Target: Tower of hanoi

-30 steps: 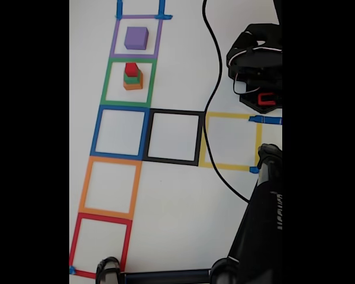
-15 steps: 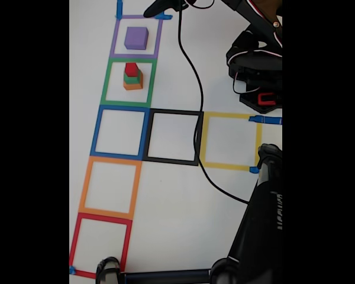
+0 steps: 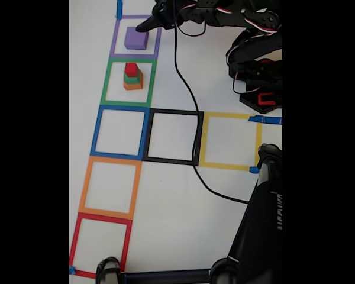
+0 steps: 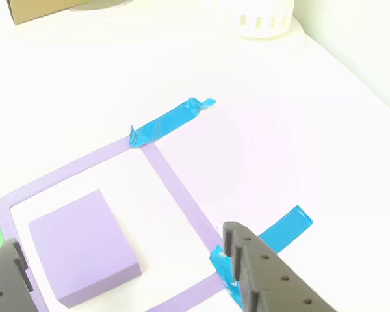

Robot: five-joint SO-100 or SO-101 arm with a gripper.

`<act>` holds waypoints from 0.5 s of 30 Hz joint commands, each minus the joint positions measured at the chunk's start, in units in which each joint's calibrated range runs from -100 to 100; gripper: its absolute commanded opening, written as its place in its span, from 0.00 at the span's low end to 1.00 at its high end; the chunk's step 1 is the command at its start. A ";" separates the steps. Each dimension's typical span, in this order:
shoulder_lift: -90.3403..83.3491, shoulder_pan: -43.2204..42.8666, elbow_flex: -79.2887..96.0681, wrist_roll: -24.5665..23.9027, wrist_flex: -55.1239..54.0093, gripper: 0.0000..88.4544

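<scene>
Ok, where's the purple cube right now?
In the fixed view the purple cube sits alone inside the purple square at top left, just above the green square holding the other cubes.

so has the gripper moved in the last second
Yes. The gripper has swung in from the right to the purple tape square, beside the purple cube.

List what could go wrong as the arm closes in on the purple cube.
1. The tool is open, but its right finger sits over the purple tape, so the purple cube looks off-centre between the fingers; closing may push it rather than grip it.
2. The black cable trails across the mat near the stack; arm motion could drag it into the cubes.
</scene>
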 commanded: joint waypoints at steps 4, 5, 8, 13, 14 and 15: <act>13.92 -1.10 -1.84 0.00 -18.28 0.42; 16.18 -1.38 -1.84 0.00 -20.87 0.42; 21.18 -2.05 -1.94 0.00 -26.46 0.42; 26.43 -4.35 -1.94 0.00 -31.48 0.44; 27.32 -4.83 -2.03 0.00 -32.29 0.44; 28.37 -5.31 -2.12 0.00 -33.34 0.44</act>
